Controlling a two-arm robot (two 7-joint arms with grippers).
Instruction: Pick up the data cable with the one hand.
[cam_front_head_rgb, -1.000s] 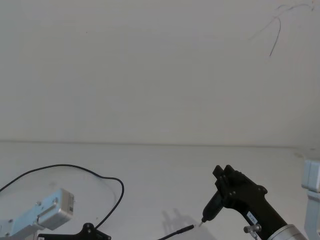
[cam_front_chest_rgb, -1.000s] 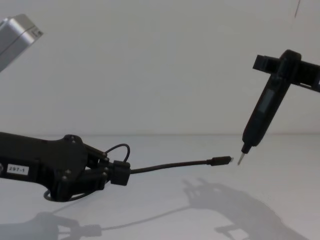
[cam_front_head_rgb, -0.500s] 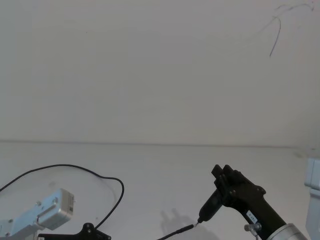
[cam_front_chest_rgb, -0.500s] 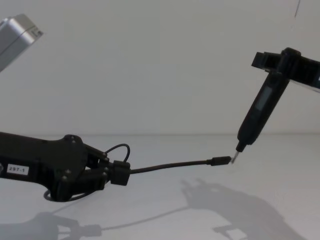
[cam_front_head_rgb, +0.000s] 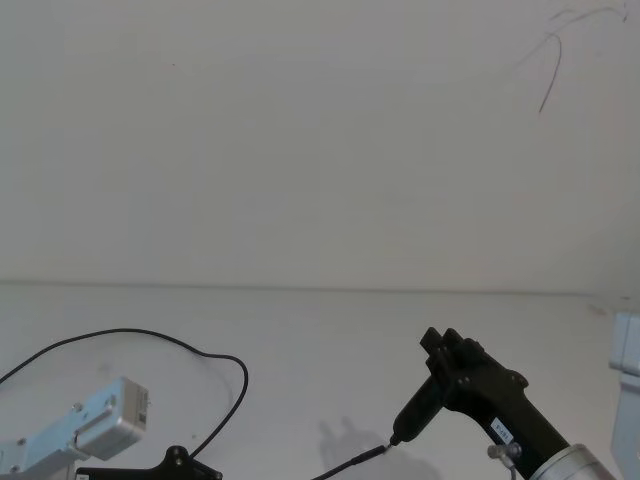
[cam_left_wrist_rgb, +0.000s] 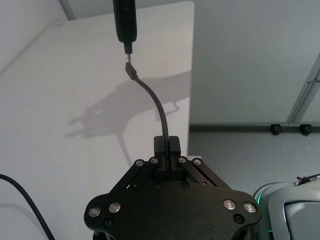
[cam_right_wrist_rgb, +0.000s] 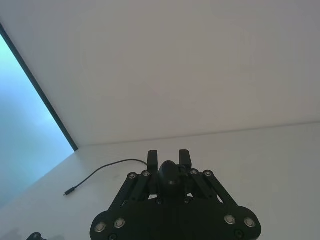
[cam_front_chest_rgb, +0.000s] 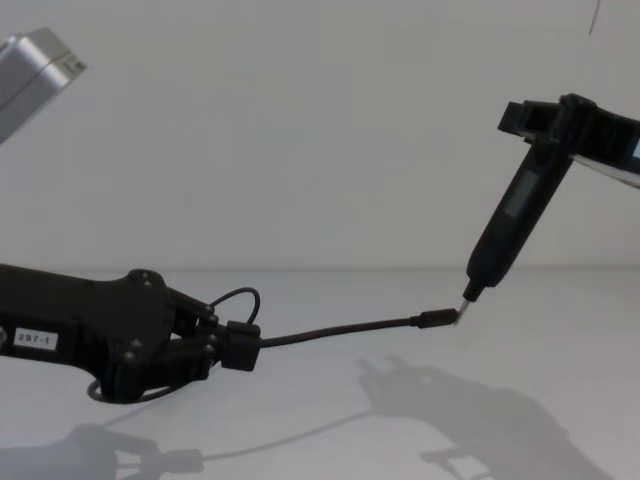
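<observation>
The data cable (cam_front_chest_rgb: 340, 329) is a thin black cord held out level above the white table. My left gripper (cam_front_chest_rgb: 238, 346), black with a white label, is shut on it well back from its plug end. Its small black plug (cam_front_chest_rgb: 437, 320) points at my right gripper (cam_front_chest_rgb: 566, 118), which is shut on a black pen-like tool (cam_front_chest_rgb: 510, 215). The tool's tip touches the plug's metal tip. In the left wrist view the cable (cam_left_wrist_rgb: 158, 106) rises from the left gripper (cam_left_wrist_rgb: 166, 149) to the tool (cam_left_wrist_rgb: 125, 22). The cord's slack (cam_front_head_rgb: 150, 335) loops on the table.
A silver box-shaped module (cam_front_head_rgb: 100, 420) hangs over the table's left side. The table's edge (cam_left_wrist_rgb: 190, 100) drops to a grey floor. The right wrist view has a thin cord (cam_right_wrist_rgb: 100, 172) lying on the table ahead of the right gripper (cam_right_wrist_rgb: 169, 159).
The right gripper has carried the pen-like tool leftward, so its tip now meets the plug. The left gripper and cable have stayed still.
</observation>
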